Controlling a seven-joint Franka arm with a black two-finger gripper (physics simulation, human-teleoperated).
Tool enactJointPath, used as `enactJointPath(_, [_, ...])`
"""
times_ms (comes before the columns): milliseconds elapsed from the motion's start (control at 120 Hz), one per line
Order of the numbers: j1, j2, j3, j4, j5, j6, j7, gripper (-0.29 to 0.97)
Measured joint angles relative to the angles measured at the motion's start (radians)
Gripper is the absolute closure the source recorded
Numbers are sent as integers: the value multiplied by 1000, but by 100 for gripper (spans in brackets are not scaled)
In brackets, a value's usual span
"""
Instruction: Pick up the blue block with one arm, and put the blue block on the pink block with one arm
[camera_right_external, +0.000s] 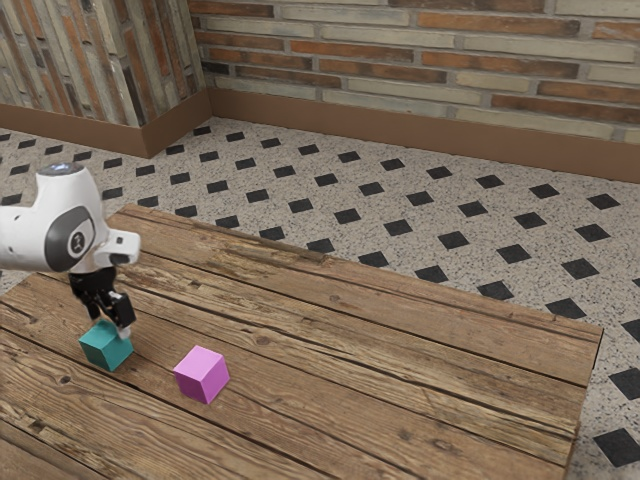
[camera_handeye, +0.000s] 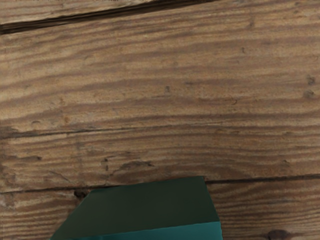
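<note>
Wooden table (camera_right_external: 400, 330) spans the frame. Pink block (camera_right_external: 201, 374) lower left of centre. Blue block (camera_right_external: 106, 346) near it, further left, apart. Gripper (camera_right_external: 112, 312) just above blue block; jaw state cannot be told. Block judged rigid, light, smooth: take opposite flat sides, mid-height.

No legible txt, labels, nos. on anything.
</note>
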Motion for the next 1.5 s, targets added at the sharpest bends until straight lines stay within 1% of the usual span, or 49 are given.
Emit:
enactJointPath(200, [4,-13,4,-13,-1,15,22,0])
enactJointPath(408, [15,-39,4,-58,1,30,38,0])
enactJointPath(1033, [12,14,16,-62,-7,84,61,0])
enactJointPath(1383, [20,54,16,-59,-34,108,66,0])
enactJointPath(1500, [20,54,16,-58,-36,111,68,6])
